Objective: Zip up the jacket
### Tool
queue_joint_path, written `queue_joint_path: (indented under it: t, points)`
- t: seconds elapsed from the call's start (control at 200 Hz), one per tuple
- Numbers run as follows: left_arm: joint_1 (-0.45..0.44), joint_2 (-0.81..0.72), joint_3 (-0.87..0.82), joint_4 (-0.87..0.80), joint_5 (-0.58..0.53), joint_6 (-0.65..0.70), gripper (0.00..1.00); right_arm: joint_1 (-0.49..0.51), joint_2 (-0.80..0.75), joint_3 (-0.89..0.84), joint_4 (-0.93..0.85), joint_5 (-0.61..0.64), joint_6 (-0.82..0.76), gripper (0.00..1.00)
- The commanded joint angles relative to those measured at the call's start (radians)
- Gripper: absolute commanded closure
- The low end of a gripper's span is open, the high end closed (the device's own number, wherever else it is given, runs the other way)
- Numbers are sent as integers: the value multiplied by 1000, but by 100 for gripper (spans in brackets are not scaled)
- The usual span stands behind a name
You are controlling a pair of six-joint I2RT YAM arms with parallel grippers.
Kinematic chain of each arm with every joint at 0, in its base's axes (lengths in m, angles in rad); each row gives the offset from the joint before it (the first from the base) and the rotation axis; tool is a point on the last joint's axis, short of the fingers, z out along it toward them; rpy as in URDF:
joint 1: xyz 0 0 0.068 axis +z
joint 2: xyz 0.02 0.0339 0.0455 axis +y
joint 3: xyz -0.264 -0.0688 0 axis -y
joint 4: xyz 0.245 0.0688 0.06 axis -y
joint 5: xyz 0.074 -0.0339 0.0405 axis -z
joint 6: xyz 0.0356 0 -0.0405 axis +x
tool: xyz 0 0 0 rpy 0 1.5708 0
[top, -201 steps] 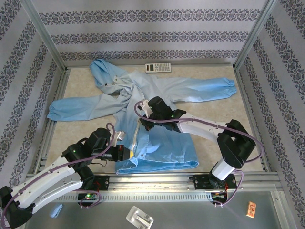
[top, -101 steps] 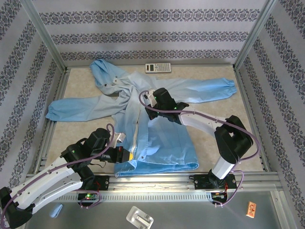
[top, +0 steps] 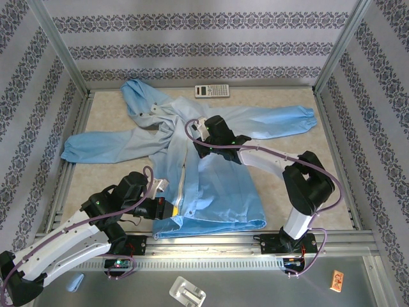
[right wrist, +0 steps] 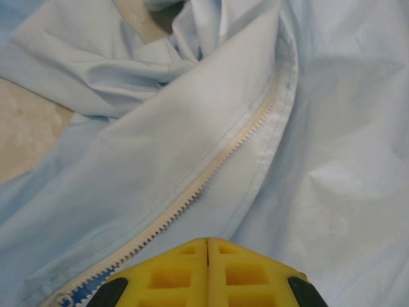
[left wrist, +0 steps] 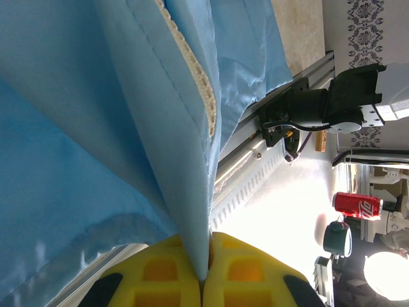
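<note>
Light-blue jacket [top: 223, 185] spread flat on worktop [top: 287, 150], left tool [left wrist: 203, 256] clamped on its bottom hem beside the zipper [right wrist: 217, 166], right tool [right wrist: 208, 243] closed, low over the chest fabric alongside the zipper.

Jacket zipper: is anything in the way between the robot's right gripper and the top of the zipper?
Nothing visible. Ahead of the right gripper the zipper teeth lie bare on the jacket, up to bunched folds near the collar. The calculator lies beyond the jacket, off that line.
</note>
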Motion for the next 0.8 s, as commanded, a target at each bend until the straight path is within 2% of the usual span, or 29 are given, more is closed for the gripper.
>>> queue_joint_path:
  t: [0.0,0.14,0.225,0.4,0.794]
  points:
    - [-10,-8,5,-18,2,28,100,-6,-62,-35,62,-117,10,100]
    - [-10,-3,-47,4,-28,0,100,9,-73,-69,76,-234,63,100]
    - [-11,8,-114,74,-27,-56,100,40,-77,-95,71,-229,85,100]
    - [-10,25,-224,189,-24,-154,100,102,-47,-135,68,-228,159,90]
    - [-10,73,-299,252,7,-221,100,158,56,-196,40,-243,286,82]
